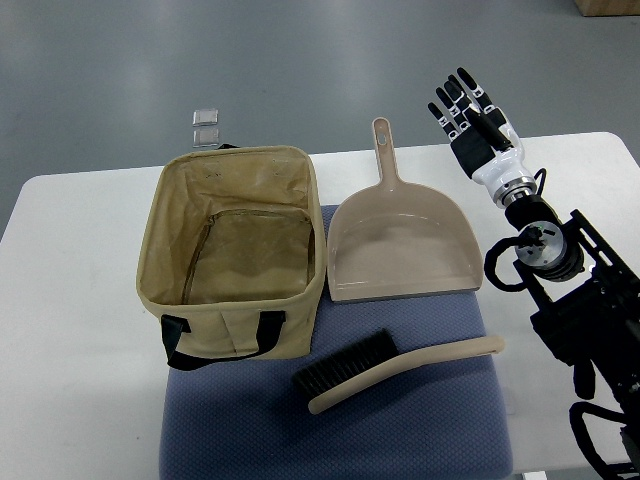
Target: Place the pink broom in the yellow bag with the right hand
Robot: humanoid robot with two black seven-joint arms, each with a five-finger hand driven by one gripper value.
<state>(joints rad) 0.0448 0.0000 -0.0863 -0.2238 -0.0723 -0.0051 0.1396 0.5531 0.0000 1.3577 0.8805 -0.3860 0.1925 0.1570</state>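
I see my right hand (470,110) up at the far right of the table (70,300), past the pan's top right corner. Its fingers are straight and spread apart, holding nothing. The arm comes in from the right edge of the pic and runs down the right side. No left arm in the pic.

The broom (390,367) lies flat on the blue mat (340,430), near my side of the table. It looks more beige than pink to me. Its black bristles sit at the left end, and the handle curves out to the right. The hand is well apart from the broom, w/ the pan (405,245) between them.

The pan lies just past the broom, its handle pointing away from me. It sits right beside the bag (235,255).

The bag stands to the left of the pan, top open, nothing in it that I can see. It looks tan, w/ black straps in front. The broom's bristle end is just beside the bag's front right corner, but I can't tell if they touch.

There is bare table at the left and some at the right. Two small clear bits (206,128) lie on the floor past the bag.
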